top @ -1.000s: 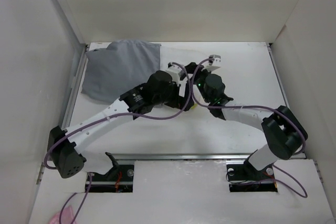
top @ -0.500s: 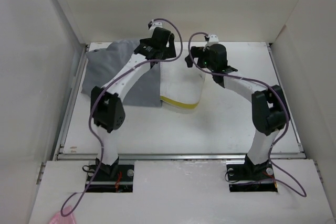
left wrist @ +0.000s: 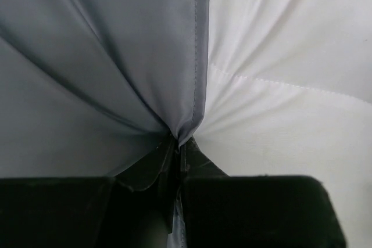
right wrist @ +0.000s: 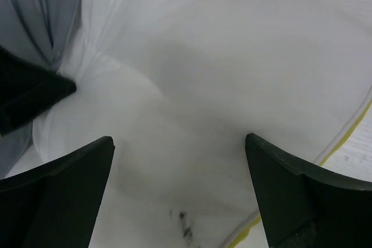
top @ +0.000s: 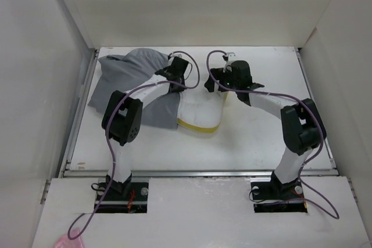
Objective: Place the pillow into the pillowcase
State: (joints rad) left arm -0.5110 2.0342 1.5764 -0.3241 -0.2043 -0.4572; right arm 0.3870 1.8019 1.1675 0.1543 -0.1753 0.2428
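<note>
Surface (top: 261, 137): white, flat, boxed in by white panels (top: 192, 4) on the left, far and right sides. A metal rail (top: 197, 172) runs along the near edge, and a second rail (top: 77, 117) along the left edge.

Pillowcase (top: 131, 76): grey, loose folds, bunched in the far-left corner with its left side right at the left edge.

Pillow (top: 200, 108): just left of centre, toward the far edge. Its left part is covered by the pillowcase, and its yellow band shows along its near edge. You can't tell from above how far in it sits.

Left jaws: clamped tight on the pillowcase hem, right where grey meets white. The wrist view shows fabric puckering into the pinch. Can't tell whether pillow fabric is caught too. The left arm (top: 151, 88) arches over the pillowcase.

Right jaws: spread wide over the pillow's top near its far-right corner, holding nothing. Can't tell whether they touch the pillow. The right arm (top: 264, 96) reaches in from the right.

Room for you:
- Bare surface from the pillow's right side to the right edge.
- A bare strip between the pillow's near edge and the near rail.
- Left side is tight, with the pillowcase up against the left edge.
- Both wrists sit toward the far edge, with purple cables (top: 207, 65) looping above them.
</note>
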